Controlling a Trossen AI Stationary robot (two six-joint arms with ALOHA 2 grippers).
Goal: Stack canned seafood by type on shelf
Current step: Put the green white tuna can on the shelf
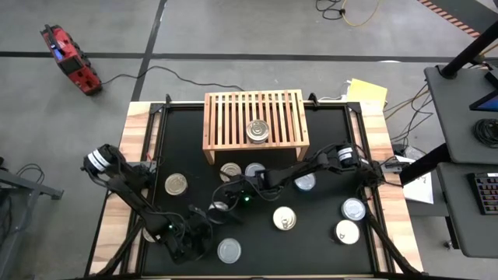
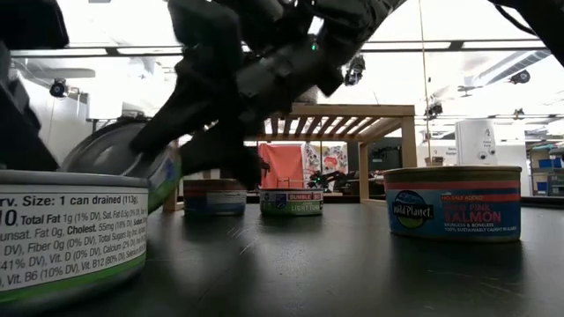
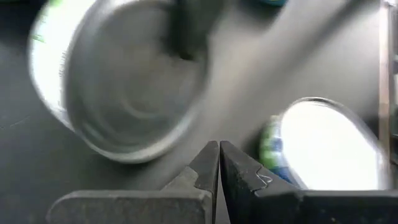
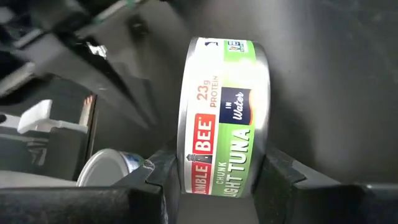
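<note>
- While the right hand [image 4: 217, 177] straddles a tuna tin [image 4: 221, 115], the key relation is plain in its wrist view: the tin sits directly between the two fingers [image 4: 283, 171], flat faces turned toward them, its green label band facing the camera. The fingers are narrowed around it, one at each face; whether they already press the metal I cannot tell.
- Seen from above, that right hand [image 1: 226, 198] is in the middle of the table [image 1: 311, 241], in front of the shelf, reached across from the right side.
- From table height, the tin [image 2: 132, 163] looks tilted, one edge raised off the table, so I judge the grip is only now being made.
- Closer to the front edge, the left hand [image 3: 219, 163] has its fingers pressed together and holds nothing; it hangs just over two tins, well short of the shelf.
- Other tins lie loose around: one at the front [image 1: 229, 250], one just right of centre [image 1: 284, 218], two at the right [image 1: 353, 208], one at the left [image 1: 176, 184].
- Beyond the right hand, the shelf [image 1: 233, 117] stands at the table's rear, straight past two tins at its foot [image 1: 231, 169].
- On its slats rests one tin [image 1: 258, 131], near the centre.
- My judgement: the right arm is much the nearer to the shelf, and the carry runs up and away from the front edge.
</note>
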